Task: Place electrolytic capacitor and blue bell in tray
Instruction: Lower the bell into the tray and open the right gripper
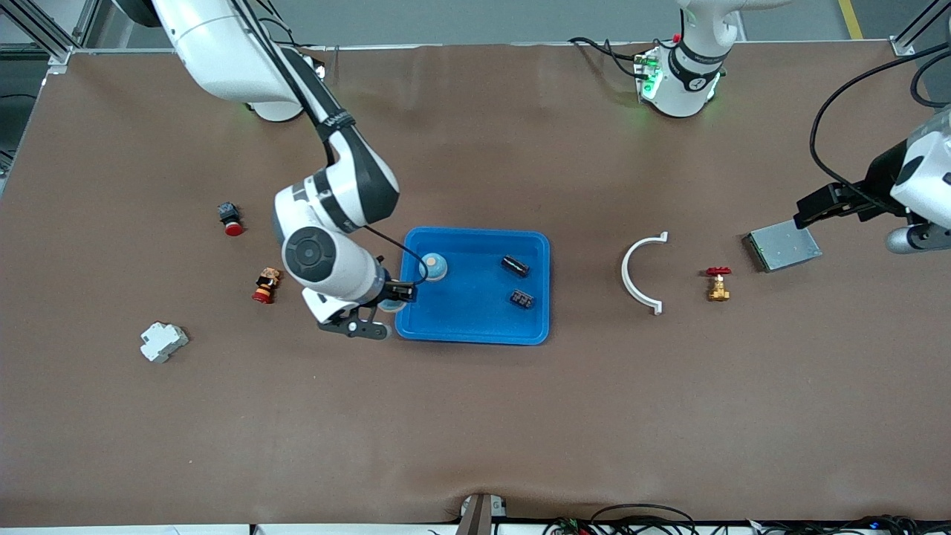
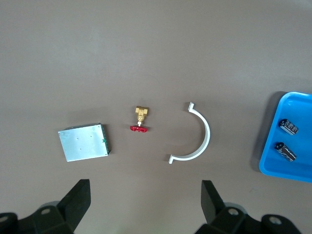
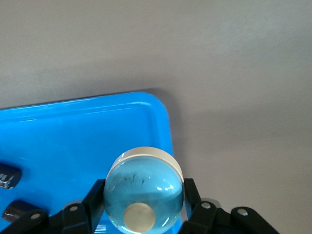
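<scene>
Both arms wear glossy white shells with dark grey to black bands at the joints. At centre left of the front view, the right arm's wrist shows a round grey cap with concentric rings, and a thin black cable loops from it to the black right end effector (image 1: 369,321). At the top right, the left arm's white base carries a black ring, green lights and black cables. The left end effector's black fingers (image 2: 78,202) have small round screw holes along the bottom edge of its wrist view.
</scene>
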Robot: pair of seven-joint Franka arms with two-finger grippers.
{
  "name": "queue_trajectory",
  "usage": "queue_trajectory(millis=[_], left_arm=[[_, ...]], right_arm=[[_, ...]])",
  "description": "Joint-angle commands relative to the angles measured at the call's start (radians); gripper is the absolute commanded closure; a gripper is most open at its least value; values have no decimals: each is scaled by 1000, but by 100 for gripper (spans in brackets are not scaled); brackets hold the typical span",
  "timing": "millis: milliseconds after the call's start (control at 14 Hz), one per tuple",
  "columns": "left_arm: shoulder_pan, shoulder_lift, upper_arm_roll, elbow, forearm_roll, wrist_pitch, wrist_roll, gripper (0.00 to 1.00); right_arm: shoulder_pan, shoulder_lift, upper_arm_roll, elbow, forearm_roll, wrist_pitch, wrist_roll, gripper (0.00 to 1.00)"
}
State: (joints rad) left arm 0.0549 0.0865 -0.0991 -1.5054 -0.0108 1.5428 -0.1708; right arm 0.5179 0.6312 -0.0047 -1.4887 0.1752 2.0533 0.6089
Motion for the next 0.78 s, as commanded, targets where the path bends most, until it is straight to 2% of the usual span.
queue_trajectory(millis=[0,285,570,712], left_arm=[[46,16,6,44,18,-27,-1,0],[40,-37,-11,53,17,-136,-7,0],[40,-74,-21,37,19,-176,5,0],[49,-103,-40,-1,20,-171,5,0]], right_arm=[[22,53,-11,53,13,22,28,83],[42,102,-11,53,13,83,29,83],[45,136,-11,51,15,116,29,83],[47,151,-11,51,15,125,31,83]])
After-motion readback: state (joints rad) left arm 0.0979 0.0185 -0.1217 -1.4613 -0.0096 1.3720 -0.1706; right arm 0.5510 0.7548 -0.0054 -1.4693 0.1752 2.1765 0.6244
